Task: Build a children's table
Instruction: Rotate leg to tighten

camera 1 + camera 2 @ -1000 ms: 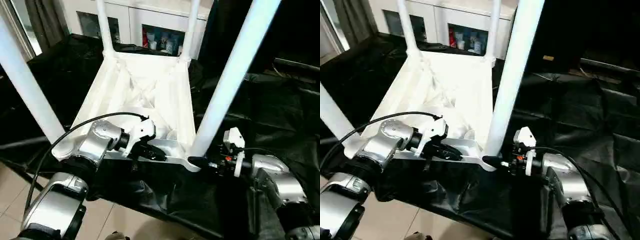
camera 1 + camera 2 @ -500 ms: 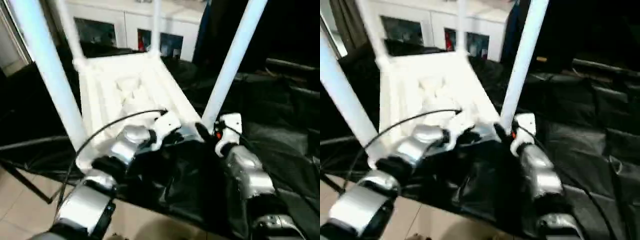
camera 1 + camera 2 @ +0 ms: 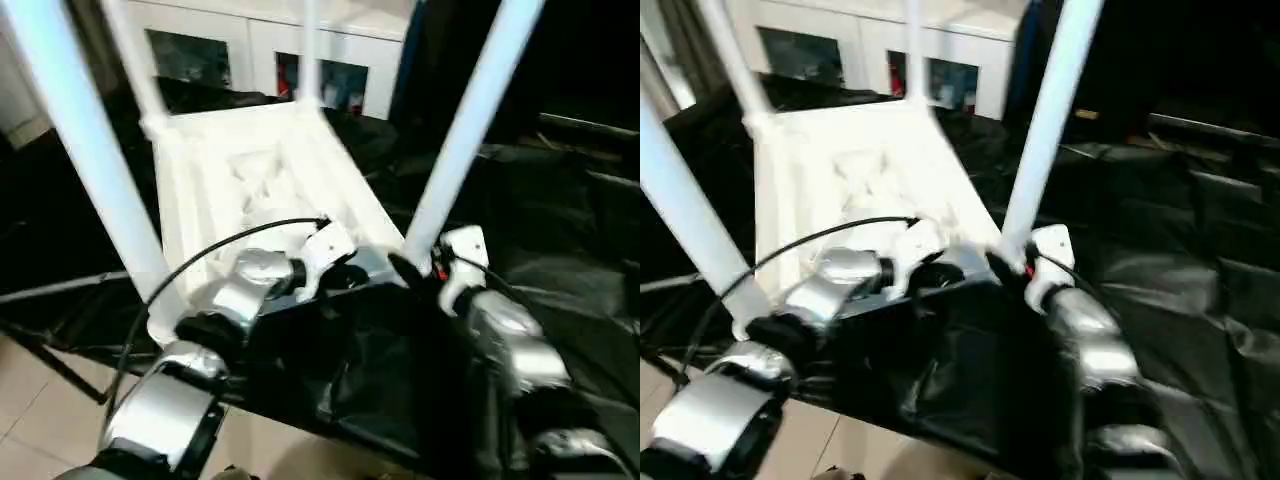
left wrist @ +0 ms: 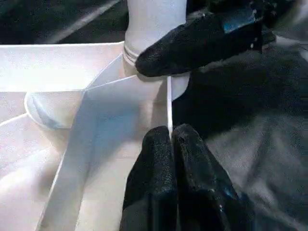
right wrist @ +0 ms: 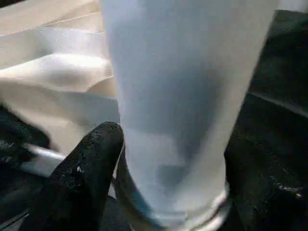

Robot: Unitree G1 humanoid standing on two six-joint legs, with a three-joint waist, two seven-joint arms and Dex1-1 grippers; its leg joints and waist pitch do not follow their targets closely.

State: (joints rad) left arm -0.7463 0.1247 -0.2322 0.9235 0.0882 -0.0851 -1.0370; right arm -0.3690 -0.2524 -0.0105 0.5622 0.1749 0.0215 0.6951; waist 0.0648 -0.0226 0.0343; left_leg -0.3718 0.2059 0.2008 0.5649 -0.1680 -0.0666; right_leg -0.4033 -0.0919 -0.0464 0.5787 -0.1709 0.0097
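White table leg [image 5: 183,96] between right gripper [image 3: 415,268] fingers | left gripper [image 4: 173,144] pinched on rim [image 4: 169,103]

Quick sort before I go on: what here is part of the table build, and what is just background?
Part of the job:
- table top, upside down, ribs up
- four legs standing in its corners, such as the near right leg
- left gripper, shut on the top's edge
- right gripper at the near right leg's base

Just there:
- white cabinet
- black cloth

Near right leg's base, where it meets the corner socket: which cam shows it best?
Left wrist view: the leg base sits in the corner socket, one right tool finger against it. Right wrist view shows the leg close up; eye views show it blurred.
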